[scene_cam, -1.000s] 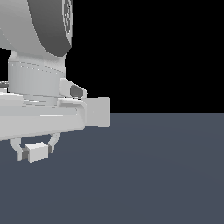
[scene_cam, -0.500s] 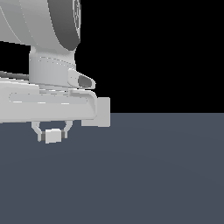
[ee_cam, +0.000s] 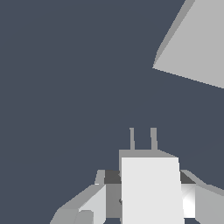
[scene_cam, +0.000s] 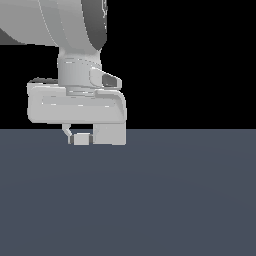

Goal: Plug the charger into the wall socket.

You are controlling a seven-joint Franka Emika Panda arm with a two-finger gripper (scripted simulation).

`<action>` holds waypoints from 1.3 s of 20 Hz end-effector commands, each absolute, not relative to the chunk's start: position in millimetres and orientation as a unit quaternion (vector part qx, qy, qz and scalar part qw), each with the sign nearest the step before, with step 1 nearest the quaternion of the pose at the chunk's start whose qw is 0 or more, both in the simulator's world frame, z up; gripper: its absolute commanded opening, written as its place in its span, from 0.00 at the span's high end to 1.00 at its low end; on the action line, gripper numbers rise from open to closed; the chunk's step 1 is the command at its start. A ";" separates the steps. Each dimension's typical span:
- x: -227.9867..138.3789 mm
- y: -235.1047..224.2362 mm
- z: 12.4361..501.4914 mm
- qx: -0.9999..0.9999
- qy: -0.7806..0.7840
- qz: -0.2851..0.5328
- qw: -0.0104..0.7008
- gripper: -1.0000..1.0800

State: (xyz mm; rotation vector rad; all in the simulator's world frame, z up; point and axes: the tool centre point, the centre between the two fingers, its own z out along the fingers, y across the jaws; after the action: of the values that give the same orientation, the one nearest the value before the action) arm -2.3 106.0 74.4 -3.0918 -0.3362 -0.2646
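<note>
My pincer [ee_cam: 148, 205] pinched the charger [ee_cam: 151, 188] by its sides; its two prongs [ee_cam: 142, 139] pointed ahead, slightly aside of the wall socket [ee_cam: 197, 43].

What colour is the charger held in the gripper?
Plain off-white charger, with two grey prongs; clearest in the wrist view.

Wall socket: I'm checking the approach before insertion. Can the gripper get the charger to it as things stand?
Probably yes. In the wrist view the charger, held in the gripper, has bare floor between its prongs and the wall socket; they point beside it.
</note>
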 end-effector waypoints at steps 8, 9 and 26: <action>15.7 76.5 94.0 -0.996 0.008 -0.084 0.000 1.00; 16.5 74.3 95.2 -0.996 0.016 -0.084 -0.001 1.00; 19.9 64.8 100.0 -0.995 0.047 -0.083 -0.004 1.00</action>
State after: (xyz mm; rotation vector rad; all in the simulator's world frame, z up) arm 19.3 64.9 99.8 -3.1351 0.1490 -0.2618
